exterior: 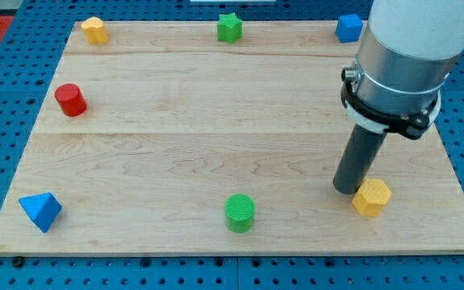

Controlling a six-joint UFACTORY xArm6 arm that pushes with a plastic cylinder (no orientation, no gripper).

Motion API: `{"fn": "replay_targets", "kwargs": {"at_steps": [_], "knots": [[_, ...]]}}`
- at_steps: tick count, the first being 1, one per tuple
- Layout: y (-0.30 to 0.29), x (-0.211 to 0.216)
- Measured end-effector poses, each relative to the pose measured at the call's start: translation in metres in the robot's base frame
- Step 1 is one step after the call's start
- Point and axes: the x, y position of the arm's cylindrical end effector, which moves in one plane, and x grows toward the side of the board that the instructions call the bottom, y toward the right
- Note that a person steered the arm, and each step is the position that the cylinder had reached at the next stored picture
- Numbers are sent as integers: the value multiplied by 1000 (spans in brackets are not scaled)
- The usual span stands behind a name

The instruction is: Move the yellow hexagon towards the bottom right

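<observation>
Yellow hexagon (371, 197) near the bottom right corner of the wooden surface (216, 145), touching my tip (346, 189) on its left. Tool only a plain rod, nothing to open or close. Green cylinder (239, 213) at bottom centre, blue pyramid-like block (40, 211) bottom left, red cylinder (70, 100) left. Along the top: yellow block (94, 30), green star (229, 27), blue block (348, 27).

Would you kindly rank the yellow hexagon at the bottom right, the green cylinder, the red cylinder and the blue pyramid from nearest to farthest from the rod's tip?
From my tip:
1. yellow hexagon, right beside it, at the view's bottom right.
2. green cylinder, bottom centre.
3. red cylinder, left edge, upper half.
4. blue pyramid, bottom left corner.
</observation>
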Motion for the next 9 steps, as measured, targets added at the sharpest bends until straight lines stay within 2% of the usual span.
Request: {"fn": "replay_targets", "kwargs": {"at_steps": [4, 9], "knots": [[6, 25], [36, 29]]}}
